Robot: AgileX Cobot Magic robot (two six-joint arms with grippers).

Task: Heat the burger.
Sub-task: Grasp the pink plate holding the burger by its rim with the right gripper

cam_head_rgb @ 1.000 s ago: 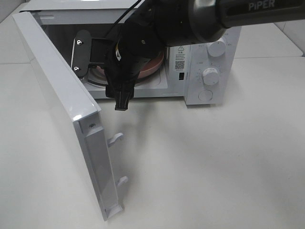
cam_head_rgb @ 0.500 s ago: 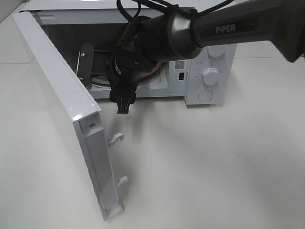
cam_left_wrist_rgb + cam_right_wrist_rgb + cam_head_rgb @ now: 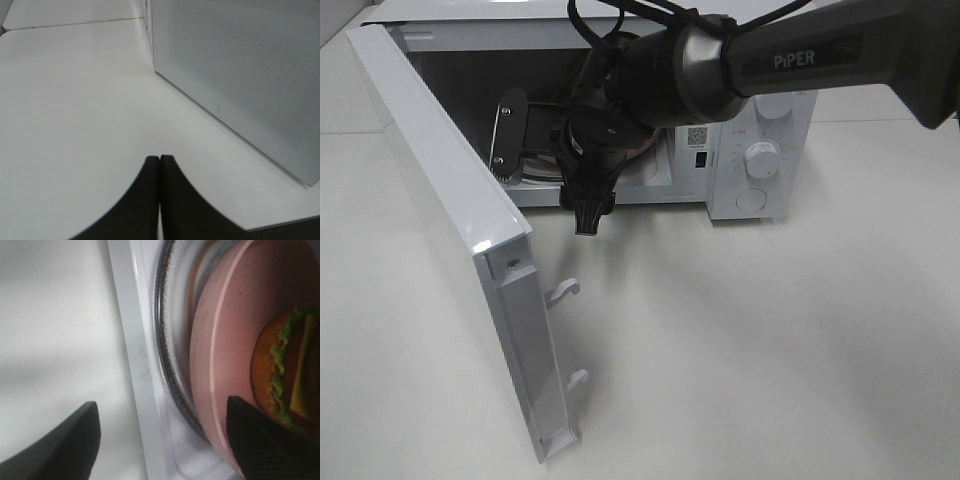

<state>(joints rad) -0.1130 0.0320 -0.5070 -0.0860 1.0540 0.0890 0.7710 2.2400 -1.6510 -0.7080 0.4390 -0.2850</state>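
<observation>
Inside, on a round pink plate [image 3: 225,335], lying on its side as the right wrist view gives it: the burger [image 3: 282,370], with golden bun, frilled green lettuce and a yellow cheese edge showing. Plate resting on the glass turntable [image 3: 175,330] of the microwave [image 3: 790,185]. Hidden behind the arm in the high view, apart from a sliver of pink.

Right pincer [image 3: 162,405]: spread wide, gripping nothing. Hanging at the mouth of the oven, one finger over the counter [image 3: 770,350] just outside the white sill, the other in front of the plate's near rim. Whether touching the plate or apart from it, impossible to tell. Clear of the burger itself.

Microwave door [image 3: 440,170]: swung fully out toward the camera on the left of the high view, latch hooks [image 3: 563,290] sticking out from its free edge. Two white knobs [image 3: 761,158] on the control panel, to the right of the cavity.

Left pincer [image 3: 160,159]: closed, fingertips pressed together with nothing between them. High over bare counter, well apart from the burger, beside a white perforated panel [image 3: 240,65]. Out of sight in the high view.
</observation>
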